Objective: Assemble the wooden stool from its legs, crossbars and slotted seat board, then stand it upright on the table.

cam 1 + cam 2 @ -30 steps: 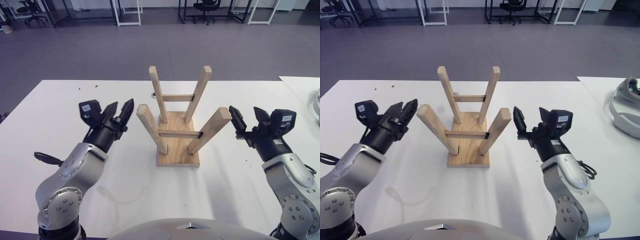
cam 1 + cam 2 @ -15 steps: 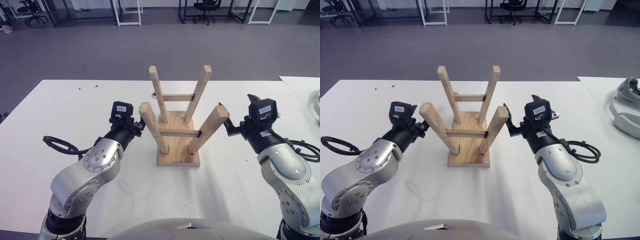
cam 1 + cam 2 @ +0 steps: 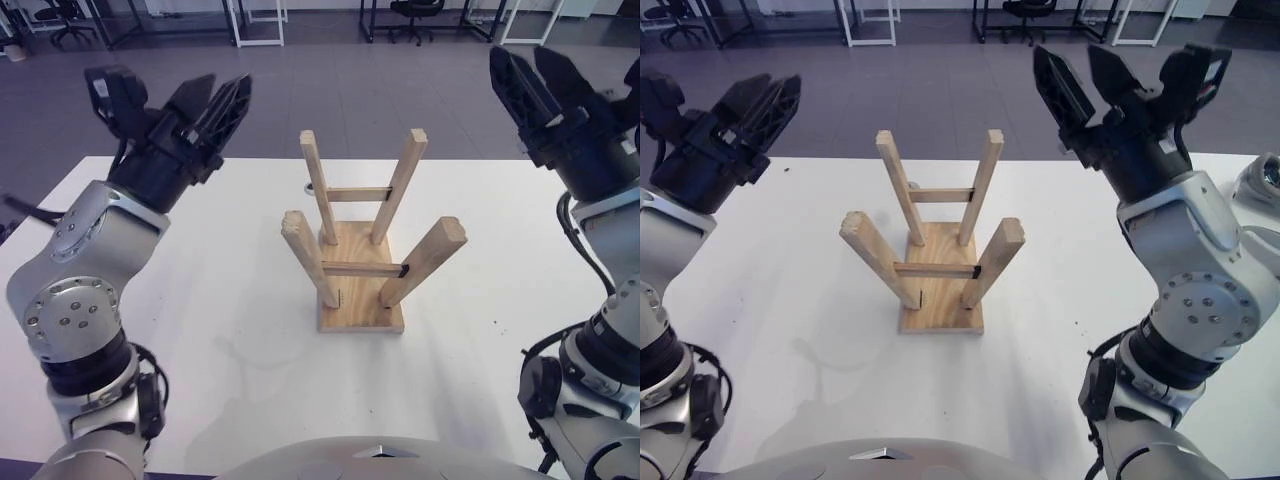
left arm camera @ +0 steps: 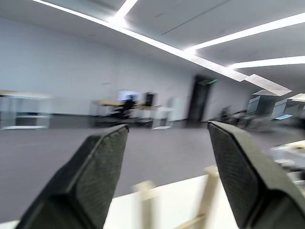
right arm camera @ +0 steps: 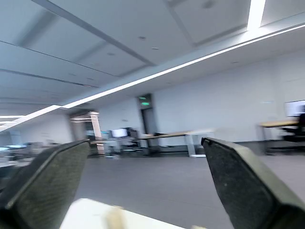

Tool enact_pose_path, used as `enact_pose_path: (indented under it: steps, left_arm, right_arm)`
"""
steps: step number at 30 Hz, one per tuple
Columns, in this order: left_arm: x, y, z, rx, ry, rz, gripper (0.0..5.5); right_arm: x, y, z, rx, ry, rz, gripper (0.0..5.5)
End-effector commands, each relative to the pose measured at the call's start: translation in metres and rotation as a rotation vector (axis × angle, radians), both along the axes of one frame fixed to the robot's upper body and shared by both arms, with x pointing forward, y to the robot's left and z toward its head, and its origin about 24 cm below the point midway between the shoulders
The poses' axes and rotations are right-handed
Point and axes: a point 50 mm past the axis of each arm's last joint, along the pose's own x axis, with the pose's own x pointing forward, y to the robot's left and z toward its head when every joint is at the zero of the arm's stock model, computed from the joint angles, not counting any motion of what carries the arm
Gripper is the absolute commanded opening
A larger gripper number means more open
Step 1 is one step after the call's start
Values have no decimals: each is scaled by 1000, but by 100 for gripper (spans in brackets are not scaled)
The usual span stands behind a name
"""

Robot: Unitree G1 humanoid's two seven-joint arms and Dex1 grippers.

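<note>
The wooden stool point(image 3: 362, 262) rests upside down in the middle of the white table point(image 3: 220, 300), seat board point(image 3: 360, 315) flat on the surface and its legs splayed upward, joined by two crossbars point(image 3: 358, 195). My left gripper point(image 3: 215, 105) is raised high at the left, above the table beside the stool's near legs, open and holding nothing. My right gripper point(image 3: 535, 78) is raised high at the right, likewise open and empty. In the left wrist view the open fingers point(image 4: 90, 176) frame blurred leg tops point(image 4: 209, 191).
A white headset point(image 3: 1262, 180) lies on the neighbouring table at the far right. Bare table surface surrounds the stool on all sides. Grey floor, desks and chairs fill the room behind.
Both arms have swung up from the stool's near legs, where they stood half a second ago, to high positions on each side. The stool stays upside down in place.
</note>
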Motion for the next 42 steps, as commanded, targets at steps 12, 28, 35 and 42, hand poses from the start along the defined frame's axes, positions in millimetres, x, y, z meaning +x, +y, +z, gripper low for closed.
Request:
enact_pose_path:
  steps: [12, 28, 35, 42]
  left_arm:
    - [0, -35, -82, 86, 332, -280, 309]
    - [25, -28, -169, 496, 581, -316, 309]
    - [49, 18, -45, 81, 143, -150, 309]
    - [10, 96, -142, 224, 478, 101, 309]
  right_arm:
    - [3, 22, -102, -209, 390, 22, 437]
    - [9, 8, -136, -277, 488, -49, 437]
    - [21, -10, -73, 84, 267, -9, 437]
    - [10, 34, -180, -349, 463, 276, 437]
